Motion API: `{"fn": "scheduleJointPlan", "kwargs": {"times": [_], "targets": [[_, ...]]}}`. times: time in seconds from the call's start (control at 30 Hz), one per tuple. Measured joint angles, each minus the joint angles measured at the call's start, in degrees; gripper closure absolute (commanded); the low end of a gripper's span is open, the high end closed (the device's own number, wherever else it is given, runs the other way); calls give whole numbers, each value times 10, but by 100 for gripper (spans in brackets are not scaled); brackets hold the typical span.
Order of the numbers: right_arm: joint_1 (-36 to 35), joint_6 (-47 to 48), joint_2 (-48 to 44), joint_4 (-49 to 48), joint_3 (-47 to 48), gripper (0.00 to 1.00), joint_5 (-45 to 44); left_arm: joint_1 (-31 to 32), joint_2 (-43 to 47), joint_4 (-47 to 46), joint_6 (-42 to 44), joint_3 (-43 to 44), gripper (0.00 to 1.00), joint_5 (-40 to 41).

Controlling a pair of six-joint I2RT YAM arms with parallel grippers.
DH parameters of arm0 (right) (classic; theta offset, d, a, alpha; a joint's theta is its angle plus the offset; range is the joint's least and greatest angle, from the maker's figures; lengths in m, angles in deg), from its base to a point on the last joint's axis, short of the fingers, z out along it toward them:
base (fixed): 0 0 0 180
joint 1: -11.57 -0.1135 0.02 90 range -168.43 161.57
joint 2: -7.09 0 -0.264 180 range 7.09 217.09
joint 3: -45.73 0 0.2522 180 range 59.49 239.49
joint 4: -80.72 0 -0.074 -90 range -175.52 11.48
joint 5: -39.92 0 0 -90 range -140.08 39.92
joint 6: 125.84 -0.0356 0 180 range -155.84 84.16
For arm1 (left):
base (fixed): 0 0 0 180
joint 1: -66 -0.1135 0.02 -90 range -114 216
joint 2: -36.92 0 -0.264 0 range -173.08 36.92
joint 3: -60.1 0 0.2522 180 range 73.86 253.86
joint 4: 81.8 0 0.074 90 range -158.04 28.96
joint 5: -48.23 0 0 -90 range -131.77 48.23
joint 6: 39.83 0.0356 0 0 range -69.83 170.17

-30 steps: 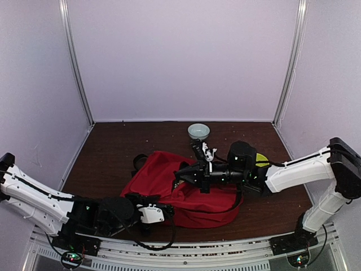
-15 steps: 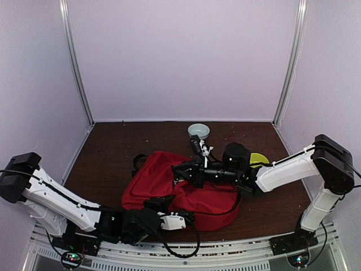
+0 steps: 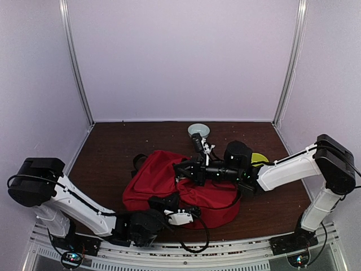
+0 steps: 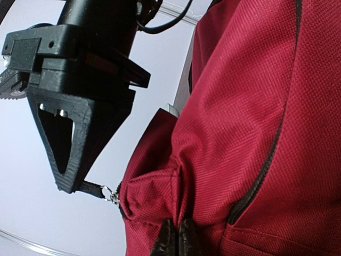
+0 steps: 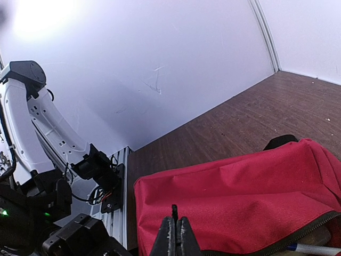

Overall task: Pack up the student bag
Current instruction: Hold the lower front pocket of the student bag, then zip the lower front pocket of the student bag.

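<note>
I see my left gripper (image 4: 176, 241) pinched shut on the near edge of the large red fabric backpack (image 3: 158, 178). My right gripper (image 5: 173, 237), over its middle, clamps the black zipper pull (image 4: 95, 188).

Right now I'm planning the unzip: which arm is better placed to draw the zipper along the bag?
Probably right: the right end effector is shut on the zipper pull of the student bag; the left end effector only pinches fabric.

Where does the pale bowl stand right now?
In the top view, the pale bowl stands near the table's far edge, just right of centre, beyond the red backpack.
</note>
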Motion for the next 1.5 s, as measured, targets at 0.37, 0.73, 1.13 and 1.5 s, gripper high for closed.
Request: {"fn": "scheduleJointPlan", "kwargs": {"times": [0.37,0.73,1.13,1.5], "targets": [[69,-11,14,59,43,100,54,27,39,115,-93,34,100,24],[136,13,76,116,129,100,57,58,71,261,-220,41,100,9],[186,-11,148,218,233,100,48,71,113,357,-294,52,100,-3],[175,21,118,218,224,100,4,33,213,346,-363,55,13,-82]]}}
